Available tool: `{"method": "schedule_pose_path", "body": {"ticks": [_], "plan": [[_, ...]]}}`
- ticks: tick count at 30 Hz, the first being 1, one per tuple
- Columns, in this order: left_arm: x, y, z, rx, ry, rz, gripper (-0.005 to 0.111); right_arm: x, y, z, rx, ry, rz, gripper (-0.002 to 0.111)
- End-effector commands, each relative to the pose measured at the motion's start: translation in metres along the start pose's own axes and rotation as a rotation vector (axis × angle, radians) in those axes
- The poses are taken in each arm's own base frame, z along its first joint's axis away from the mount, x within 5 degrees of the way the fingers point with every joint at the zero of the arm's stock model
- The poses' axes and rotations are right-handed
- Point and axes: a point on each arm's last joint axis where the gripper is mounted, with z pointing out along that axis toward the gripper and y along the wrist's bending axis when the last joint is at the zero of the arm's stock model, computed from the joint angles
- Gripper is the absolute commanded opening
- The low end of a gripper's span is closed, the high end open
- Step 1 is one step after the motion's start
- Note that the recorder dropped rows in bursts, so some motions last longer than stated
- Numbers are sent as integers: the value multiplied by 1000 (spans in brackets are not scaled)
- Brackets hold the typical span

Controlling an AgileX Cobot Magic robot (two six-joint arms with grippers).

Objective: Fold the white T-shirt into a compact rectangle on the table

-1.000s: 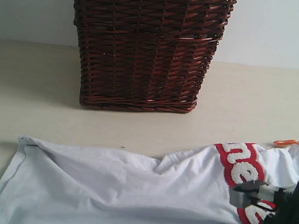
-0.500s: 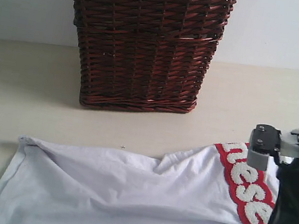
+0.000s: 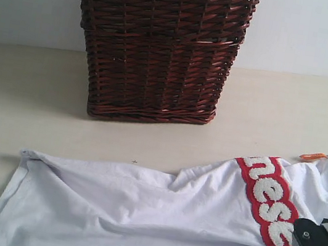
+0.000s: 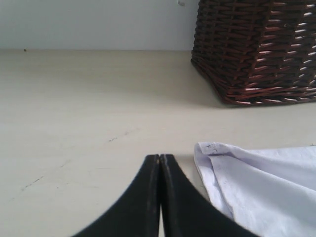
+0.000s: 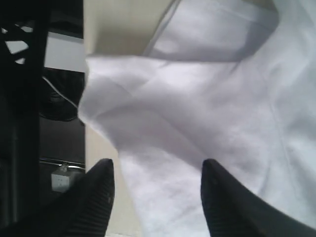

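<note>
Exterior view first: where is the shirt [image 3: 155, 215] found?

– It is spread on the worktop [image 3: 31, 96] in front of the basket [image 3: 157, 47], rumpled, its red-edged lettering turned up.

– Is it held?

– No. The right fingers [image 5: 101, 197] are spread wide over loose cloth. The left fingers [image 4: 148, 197] are pressed together, empty, beside the hem corner.

– Which step is in hand?

– An early fold, it is judged. Next, an edge must be gripped and carried across, and the wrinkles smoothed.
</note>
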Motion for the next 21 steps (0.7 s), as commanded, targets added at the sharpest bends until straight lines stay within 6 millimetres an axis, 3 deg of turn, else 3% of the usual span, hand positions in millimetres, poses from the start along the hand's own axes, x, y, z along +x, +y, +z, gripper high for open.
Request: {"method": "schedule_pose_path", "body": {"ticks": [1, 6, 12, 21], "plan": [[-1, -1, 0, 11, -14, -4, 1, 4, 0, 12, 96, 14, -42, 53], [-1, -1, 0, 11, -14, -4, 1, 5, -3, 22, 75, 19, -36, 44], [-1, -1, 0, 11, -14, -4, 1, 5, -2, 27, 11, 19, -20, 2], [-1, -1, 0, 11, -14, -4, 1, 2, -19, 12, 76, 11, 16, 0]]}}
